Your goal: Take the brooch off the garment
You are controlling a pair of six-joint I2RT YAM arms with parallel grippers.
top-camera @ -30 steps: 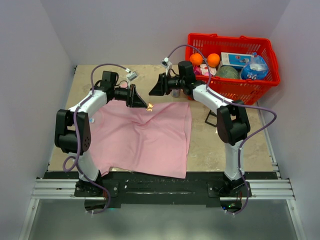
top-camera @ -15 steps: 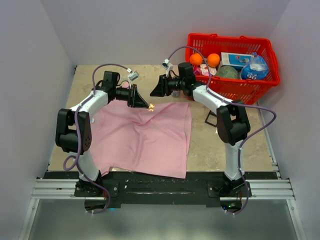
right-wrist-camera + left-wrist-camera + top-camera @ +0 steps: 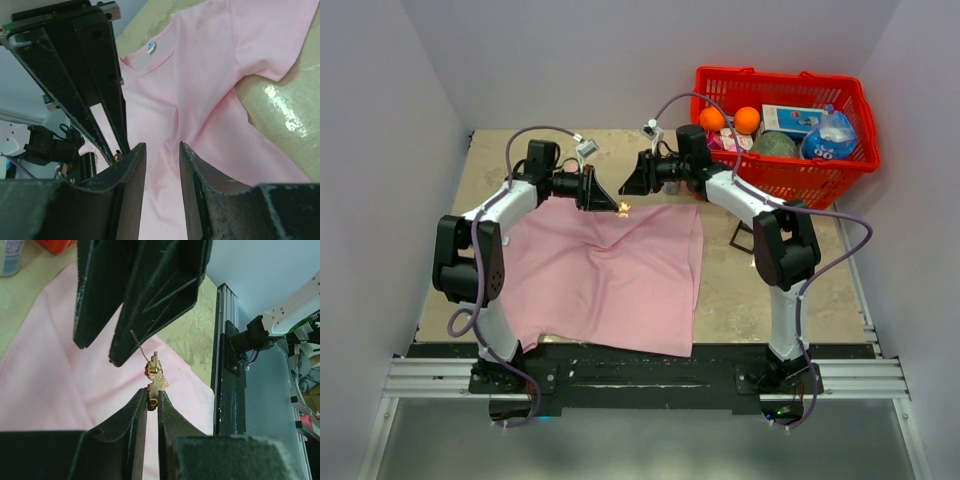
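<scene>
Near the far edge of the surface [image 3: 725, 300], the left gripper [image 3: 152, 399] pinches the brooch [image 3: 156, 376] above the garment [image 3: 55, 370], where a firm, steady lift should avoid snagging, while the right gripper [image 3: 161, 147] hangs spread and empty.

Left gripper [image 3: 618, 206] holds brooch [image 3: 624, 208] above garment.

Brooch [image 3: 156, 377] base hidden between left end effector [image 3: 152, 396] fingers; garment [image 3: 50, 370] cropped.

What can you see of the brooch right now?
The brooch is a tiny, gold-looking, irregular piece with reddish spots. One end is pinched between the closed fingers of the left gripper. A thin bare pin sticks up from it. It hangs above the pink garment, apparently clear of it.
</scene>
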